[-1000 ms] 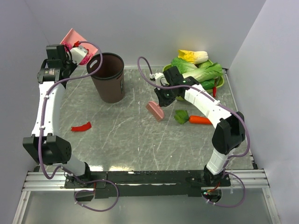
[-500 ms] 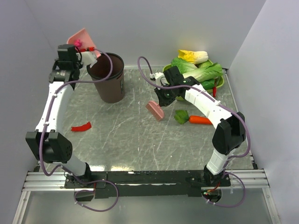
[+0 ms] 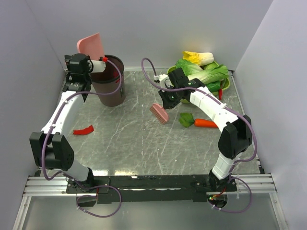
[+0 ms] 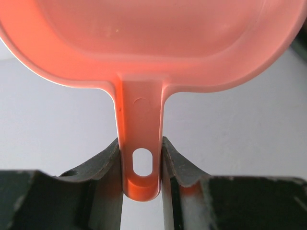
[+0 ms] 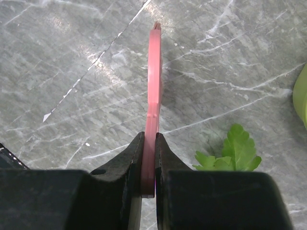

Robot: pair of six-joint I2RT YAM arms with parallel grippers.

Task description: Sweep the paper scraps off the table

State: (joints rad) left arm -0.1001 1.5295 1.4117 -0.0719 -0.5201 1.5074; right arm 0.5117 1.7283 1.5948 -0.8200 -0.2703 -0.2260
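Note:
Red paper scraps show inside the brown bin. My left gripper (image 3: 98, 61) is shut on the handle of the pink dustpan (image 3: 91, 45) and holds it tipped up above the rim of the brown bin (image 3: 112, 93). In the left wrist view the fingers (image 4: 108, 160) clamp the handle under the pan (image 4: 153, 43), which shows no scraps. My right gripper (image 3: 165, 103) is shut on a pink brush (image 3: 159, 113) just above the grey marble table (image 3: 134, 139). The right wrist view shows the brush (image 5: 154, 72) edge-on between the fingers (image 5: 132, 153).
A red chili-like piece (image 3: 83, 130) lies at the left of the table. A carrot (image 3: 205, 123) and a green leaf (image 3: 185, 120) lie right of the brush. A green bowl of vegetables (image 3: 201, 72) stands at the back right. Pale walls enclose the table.
My left arm has swung the dustpan right, from beside the bin to over it, and tipped it up. The magenta scraps no longer show in the pan. The right arm has not moved.

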